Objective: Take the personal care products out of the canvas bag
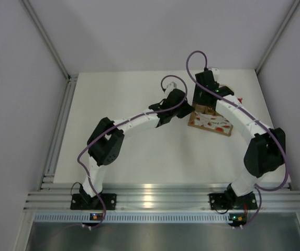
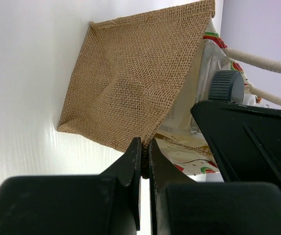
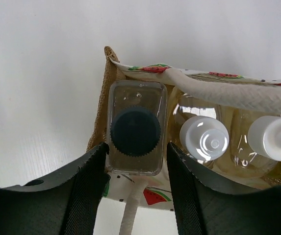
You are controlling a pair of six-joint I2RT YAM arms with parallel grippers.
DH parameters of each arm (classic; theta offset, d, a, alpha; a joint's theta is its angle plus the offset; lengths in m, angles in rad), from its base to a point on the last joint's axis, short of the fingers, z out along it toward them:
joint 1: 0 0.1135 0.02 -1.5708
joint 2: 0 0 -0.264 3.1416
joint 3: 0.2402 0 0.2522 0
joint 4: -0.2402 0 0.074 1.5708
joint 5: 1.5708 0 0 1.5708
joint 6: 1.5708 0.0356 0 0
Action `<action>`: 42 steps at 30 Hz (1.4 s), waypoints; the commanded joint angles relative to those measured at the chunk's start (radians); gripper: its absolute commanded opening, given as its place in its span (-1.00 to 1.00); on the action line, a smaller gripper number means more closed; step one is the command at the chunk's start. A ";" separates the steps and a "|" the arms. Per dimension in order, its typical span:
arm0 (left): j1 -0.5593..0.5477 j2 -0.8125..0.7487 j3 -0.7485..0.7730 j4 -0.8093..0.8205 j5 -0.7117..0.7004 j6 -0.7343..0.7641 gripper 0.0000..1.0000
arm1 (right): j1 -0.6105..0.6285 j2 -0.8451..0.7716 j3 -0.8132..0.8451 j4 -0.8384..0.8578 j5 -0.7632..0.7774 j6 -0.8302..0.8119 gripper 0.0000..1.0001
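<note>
Currently the right gripper [image 3: 137, 148] reaches into the mouth of the canvas bag [image 3: 98, 128]. Its two black fingers [image 3: 84, 191] straddle opposite sides of the square clear bottle [image 3: 136, 98], and the jaws are still closing on that bottle's body. The bottle's dark ribbed cap [image 3: 135, 131] faces the wrist camera, and the bottle sits in the corner of the bag against the burlap end wall. Next to it, further along inside the bag, is the first white-capped bottle [image 3: 204, 138], and the second white-capped bottle [image 3: 272, 138] is just beyond that. Both are clear of the fingers, and their bodies look pale amber through the glare. A cream rope handle [image 3: 228, 93] crosses above them along the printed rim.

The left gripper [image 2: 144, 149] is clamped tight, its tips pinching the edge of the bag's burlap side. Seen from above, it sits just left of the bag, with the right gripper over the bag's top. The bag rests on the white table [image 1: 139, 151], toward its far right part.
</note>
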 commanded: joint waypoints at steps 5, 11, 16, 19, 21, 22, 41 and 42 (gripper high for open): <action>0.041 -0.017 -0.075 -0.040 -0.030 -0.065 -1.00 | 0.008 0.047 0.050 0.042 0.040 0.034 -0.03; 0.044 -0.020 -0.084 -0.040 -0.027 -0.084 -1.00 | 0.004 0.090 0.042 0.042 0.040 0.043 -0.05; 0.044 -0.021 -0.088 -0.040 -0.025 -0.093 -1.00 | -0.002 0.111 0.024 0.042 0.041 0.066 -0.05; 0.044 -0.024 -0.088 -0.040 -0.027 -0.093 -1.00 | -0.001 0.119 0.013 0.042 0.021 0.073 0.05; 0.044 -0.026 -0.088 -0.040 -0.028 -0.091 -1.00 | -0.002 0.122 0.004 0.042 0.020 0.076 0.10; 0.044 -0.026 -0.088 -0.040 -0.027 -0.091 -1.00 | 0.001 0.122 0.001 0.042 0.021 0.079 0.21; 0.044 -0.028 -0.079 -0.040 -0.025 -0.091 -1.00 | 0.005 0.075 0.068 0.068 0.043 0.021 -1.00; 0.044 -0.028 -0.079 -0.040 -0.025 -0.090 -1.00 | 0.005 0.064 0.079 0.068 0.044 0.008 -1.00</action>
